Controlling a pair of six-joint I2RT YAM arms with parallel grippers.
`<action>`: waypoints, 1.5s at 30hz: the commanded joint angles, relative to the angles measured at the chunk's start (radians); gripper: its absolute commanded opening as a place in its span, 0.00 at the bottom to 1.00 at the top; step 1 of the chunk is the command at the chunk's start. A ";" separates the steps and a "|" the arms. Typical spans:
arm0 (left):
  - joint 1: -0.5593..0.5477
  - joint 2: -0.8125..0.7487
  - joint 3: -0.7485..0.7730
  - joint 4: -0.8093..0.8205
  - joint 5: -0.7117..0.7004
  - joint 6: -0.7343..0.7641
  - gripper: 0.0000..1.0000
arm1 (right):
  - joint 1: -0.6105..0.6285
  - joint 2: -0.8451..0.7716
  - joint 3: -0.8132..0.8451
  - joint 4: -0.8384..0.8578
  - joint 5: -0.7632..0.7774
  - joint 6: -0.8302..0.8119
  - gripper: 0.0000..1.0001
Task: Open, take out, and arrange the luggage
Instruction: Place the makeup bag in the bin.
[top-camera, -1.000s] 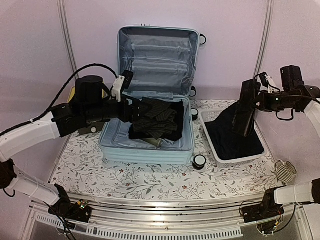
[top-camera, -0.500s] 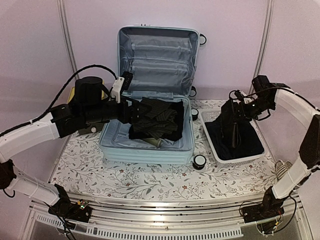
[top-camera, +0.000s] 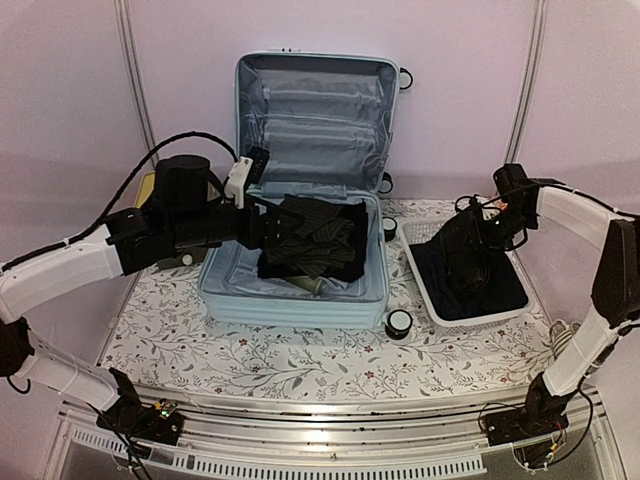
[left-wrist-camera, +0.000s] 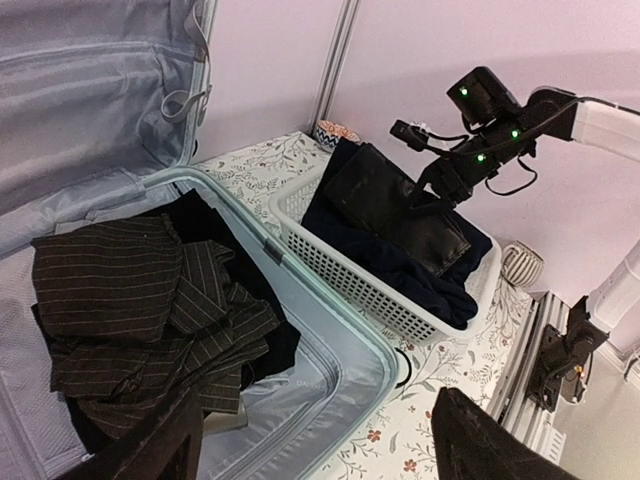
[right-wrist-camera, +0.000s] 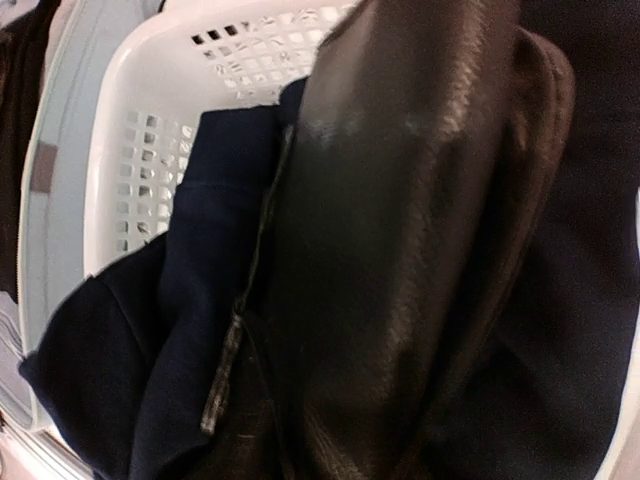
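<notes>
well, the stiff luggage (top-camera: 290, 300) likely stays put, while its limp striped clothes (top-camera: 315, 240) want pinching at a raised fold; left gripper (left-wrist-camera: 318, 410) gapes empty, right gripper (left-wrist-camera: 440, 185) state unclear.

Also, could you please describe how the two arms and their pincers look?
Both arms have white links with black joints and wrists. The left arm carries a looping black cable and a white wrist block; its pincer has black fingers. The right arm shows small green lights near its wrist.
</notes>
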 joint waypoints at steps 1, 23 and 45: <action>0.013 0.010 0.017 -0.006 -0.009 0.019 0.81 | 0.005 -0.119 -0.052 0.035 0.062 0.039 0.19; 0.014 0.005 0.025 -0.009 0.016 0.007 0.81 | 0.014 -0.024 0.021 -0.105 -0.201 -0.059 0.04; 0.018 0.013 0.011 -0.013 -0.022 0.027 0.81 | 0.051 -0.237 -0.126 0.126 0.147 0.102 0.63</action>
